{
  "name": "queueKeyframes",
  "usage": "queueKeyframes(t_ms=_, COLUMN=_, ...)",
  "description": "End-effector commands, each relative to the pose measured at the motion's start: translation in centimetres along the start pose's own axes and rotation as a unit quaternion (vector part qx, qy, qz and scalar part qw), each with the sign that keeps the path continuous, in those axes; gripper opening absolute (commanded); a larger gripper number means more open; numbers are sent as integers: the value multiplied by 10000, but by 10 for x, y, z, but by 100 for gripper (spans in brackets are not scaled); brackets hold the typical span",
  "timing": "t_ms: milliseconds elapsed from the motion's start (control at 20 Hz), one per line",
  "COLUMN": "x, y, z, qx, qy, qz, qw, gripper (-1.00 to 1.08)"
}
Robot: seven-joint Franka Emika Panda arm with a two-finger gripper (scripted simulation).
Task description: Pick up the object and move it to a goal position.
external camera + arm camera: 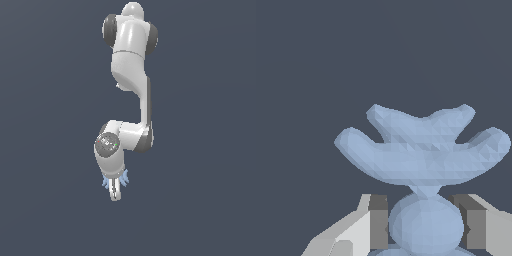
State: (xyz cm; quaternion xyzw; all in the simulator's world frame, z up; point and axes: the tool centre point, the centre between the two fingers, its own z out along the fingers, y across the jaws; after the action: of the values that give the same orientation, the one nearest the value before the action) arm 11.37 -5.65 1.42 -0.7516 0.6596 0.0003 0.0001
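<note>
One object (421, 150), one gripper (426, 227).

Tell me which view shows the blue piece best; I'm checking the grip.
The wrist view: the blue piece fills the frame, its knob sitting between the hand's pads. The exterior view shows only small blue tips sticking out either side of the hand.

pincer (426, 227) | pads clamp knob of pale blue piece (421, 150)
</note>
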Motion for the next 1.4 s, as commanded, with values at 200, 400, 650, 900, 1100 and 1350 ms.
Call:
queueKeyframes(t_ms=200, x=0, y=0, z=-2, qx=1, qy=0, qz=0, qw=10000, gripper=-100)
queueKeyframes(t_ms=400, x=-1, y=2, z=-11, qx=1, qy=0, qz=0, qw=10000, gripper=-100)
queueKeyframes(t_ms=650, x=-4, y=7, z=-34, qx=1, qy=-3, qz=0, qw=10000, gripper=-100)
queueKeyframes(t_ms=900, x=-8, y=15, z=-71, qx=1, qy=-6, qz=1, qw=10000, gripper=-100)
queueKeyframes(t_ms=1100, x=-12, y=24, z=-112, qx=2, qy=-12, qz=4, qw=10000, gripper=-100)
queueKeyframes(t_ms=1350, x=-17, y=36, z=-170, qx=2, qy=-15, qz=6, qw=10000, gripper=-100)
